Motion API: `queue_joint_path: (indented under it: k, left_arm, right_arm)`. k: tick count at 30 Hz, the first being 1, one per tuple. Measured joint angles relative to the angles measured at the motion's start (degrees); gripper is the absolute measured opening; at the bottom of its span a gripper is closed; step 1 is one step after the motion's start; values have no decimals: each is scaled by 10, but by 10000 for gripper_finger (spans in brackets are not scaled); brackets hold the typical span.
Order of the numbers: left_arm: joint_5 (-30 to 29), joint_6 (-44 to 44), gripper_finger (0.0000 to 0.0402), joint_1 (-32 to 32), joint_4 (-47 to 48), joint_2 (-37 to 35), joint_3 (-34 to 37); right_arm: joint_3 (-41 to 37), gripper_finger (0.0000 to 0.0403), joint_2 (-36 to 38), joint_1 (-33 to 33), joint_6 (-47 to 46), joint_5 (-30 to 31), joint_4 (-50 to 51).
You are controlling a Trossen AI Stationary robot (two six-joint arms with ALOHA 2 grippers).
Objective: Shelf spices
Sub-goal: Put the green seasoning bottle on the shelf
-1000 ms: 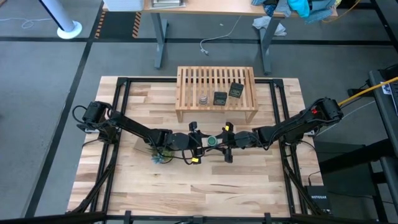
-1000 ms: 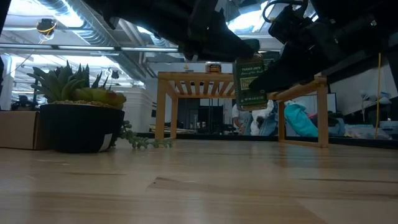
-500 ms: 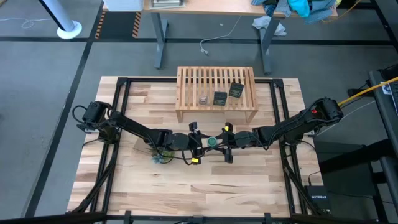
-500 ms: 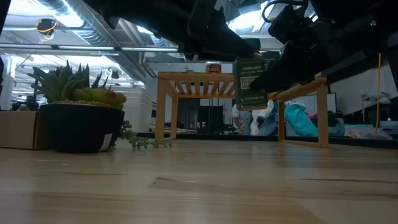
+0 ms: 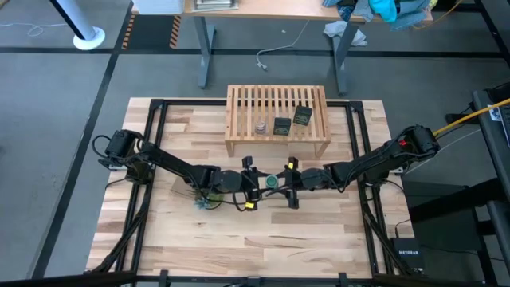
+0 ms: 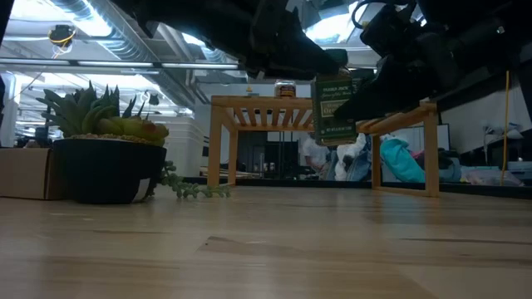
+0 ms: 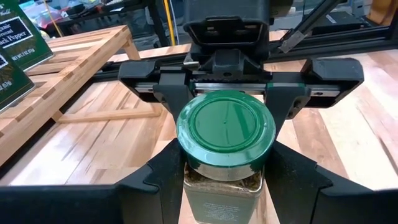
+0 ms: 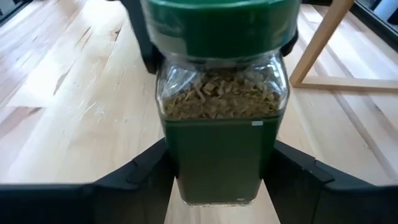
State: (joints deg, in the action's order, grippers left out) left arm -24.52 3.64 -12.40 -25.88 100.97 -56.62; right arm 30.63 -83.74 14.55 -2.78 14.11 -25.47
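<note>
The green-capped spice jar (image 5: 272, 181) hangs above the table in front of the shelf (image 5: 277, 100), between my two grippers. My left gripper (image 5: 259, 182) reaches it from the table's left and my right gripper (image 5: 284, 182) from the right; both are shut on it. In the low view the jar (image 6: 335, 108) is well clear of the tabletop. Two dark tins (image 5: 282, 126) (image 5: 303, 116) and a tiny round jar (image 5: 260, 126) stand on the shelf's slats. My left gripper pinches the jar's body just under the green cap (image 7: 189, 196) between its two fingers (image 7: 155, 183). They come nearly level from the table's left. The jar stands about upright, lifted clear. My right gripper pinches the jar's green-labelled body (image 8: 174, 168) between its two fingers (image 8: 134, 177). They come nearly level from the table's right, opposite the other gripper. The jar is upright with its cap up, clear of the table.
A potted spiky plant (image 5: 205, 198) sits on the table under the left arm, close to the jar. The shelf's front edge (image 7: 74, 68) is just beyond the grippers. Bare tabletop (image 5: 263, 239) lies toward the near edge.
</note>
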Motion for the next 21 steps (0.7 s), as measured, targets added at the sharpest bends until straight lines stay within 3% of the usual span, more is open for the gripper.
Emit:
queue_joint_path:
  k: [21]
  left_arm:
    - [-8,0,172,0,9,0,-1]
  right_arm:
    - [1,222,13,1,32,37,26]
